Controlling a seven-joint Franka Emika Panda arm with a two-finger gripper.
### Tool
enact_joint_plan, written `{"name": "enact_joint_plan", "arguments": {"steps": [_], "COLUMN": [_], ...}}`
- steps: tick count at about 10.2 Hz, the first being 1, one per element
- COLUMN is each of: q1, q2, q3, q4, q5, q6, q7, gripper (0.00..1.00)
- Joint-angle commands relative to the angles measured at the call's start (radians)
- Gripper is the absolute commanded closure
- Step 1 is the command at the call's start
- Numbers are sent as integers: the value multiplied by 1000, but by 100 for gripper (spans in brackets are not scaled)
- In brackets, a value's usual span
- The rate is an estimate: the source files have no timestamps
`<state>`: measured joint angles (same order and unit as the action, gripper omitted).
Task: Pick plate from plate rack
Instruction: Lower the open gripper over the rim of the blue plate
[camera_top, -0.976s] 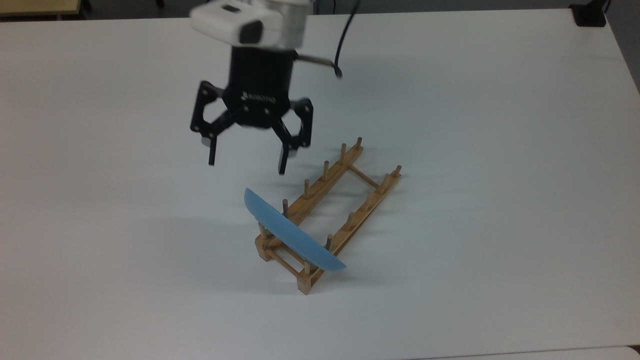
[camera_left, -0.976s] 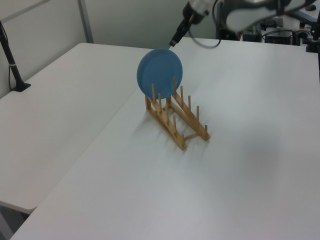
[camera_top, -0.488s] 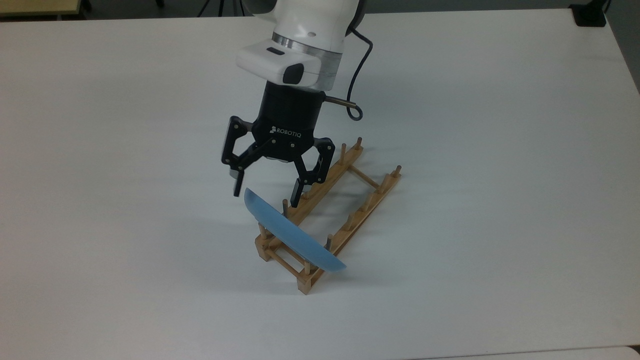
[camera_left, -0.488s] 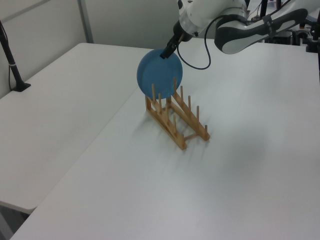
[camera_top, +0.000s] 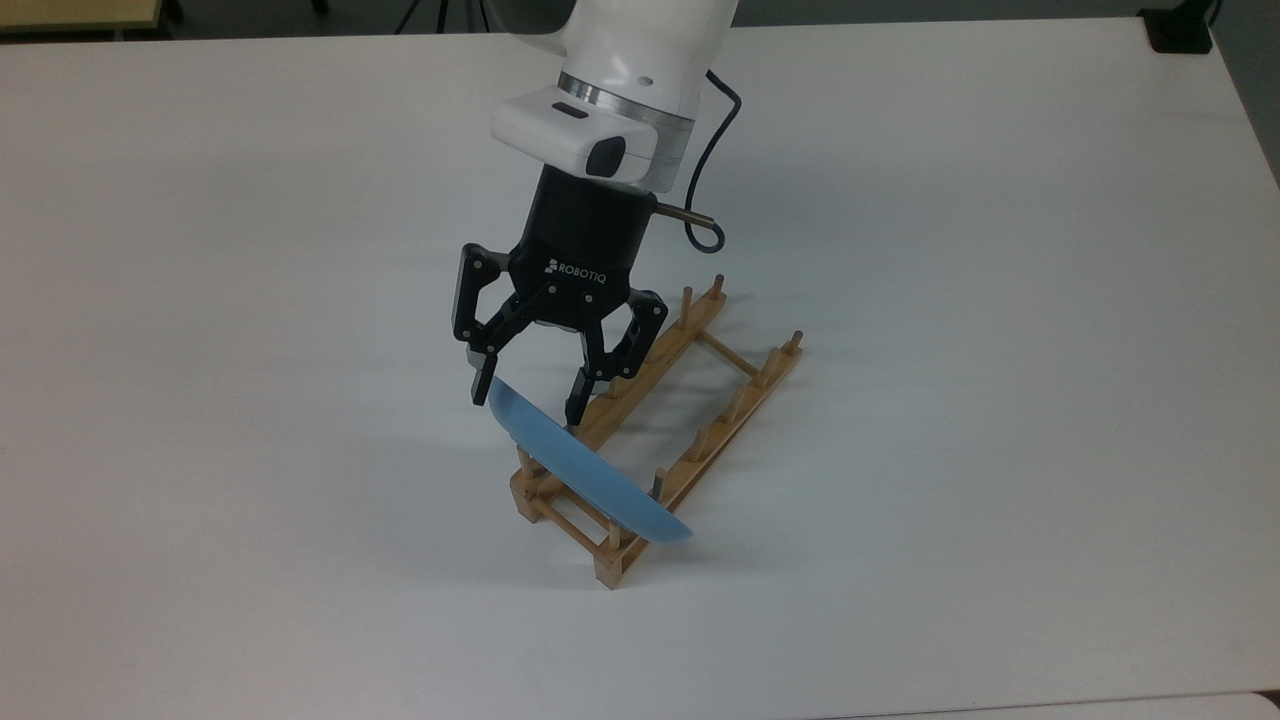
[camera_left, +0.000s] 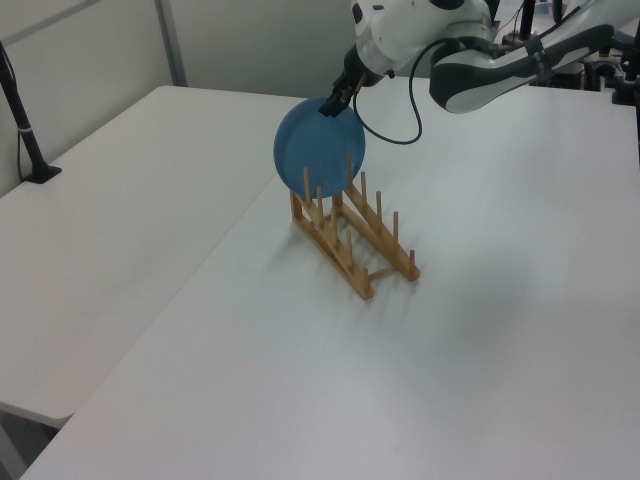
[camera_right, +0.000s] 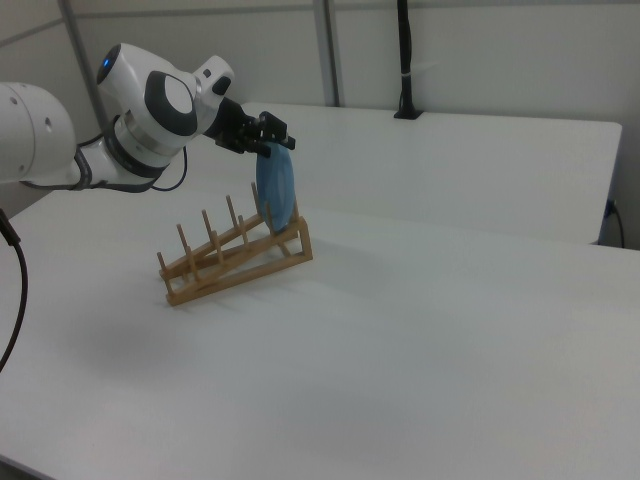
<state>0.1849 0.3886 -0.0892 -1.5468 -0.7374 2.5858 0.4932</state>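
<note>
A plain white table (camera_top: 1000, 300) fills the scene, with pale partition walls and a dark post behind it in the right view. In the middle of the top view sits the plate rack (camera_top: 690, 400), 2 wooden rails running from lower left to upper right, each with upright pegs. The plate (camera_top: 585, 470) stands on edge in the slots at the rack's lower-left end, seen nearly edge-on as a blue sliver; in the left view it shows as a full blue disc (camera_left: 319, 145) in the upper centre.

Compared with 1 second ago, when the gripper (camera_top: 527, 395) hung well above and to the upper left of the plate, it now sits lower, at about the same height as half a second ago, and its fingers straddle the plate's top edge. One finger lies on each face of the rim, jaws apart with a gap on both sides, narrower than before. In the right view the gripper (camera_right: 272, 140) sits right at the plate's top (camera_right: 275, 195).

So the approach looks finished and the grasp is about to be made. The plate is not yet held. The next move probably calls for closing on the rim, then lifting straight out along the pegs so the rack is not dragged.
</note>
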Motion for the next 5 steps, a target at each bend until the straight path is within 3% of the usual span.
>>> {"name": "enact_joint_plan", "arguments": {"steps": [1, 3, 5], "q1": [18, 18, 18], "q2": [25, 26, 27], "q3": [-24, -24, -24], "q4": [21, 25, 27], "q5": [-40, -42, -43], "q6": [4, 4, 4], "q7": [27, 28, 28], "gripper": [35, 58, 72]}}
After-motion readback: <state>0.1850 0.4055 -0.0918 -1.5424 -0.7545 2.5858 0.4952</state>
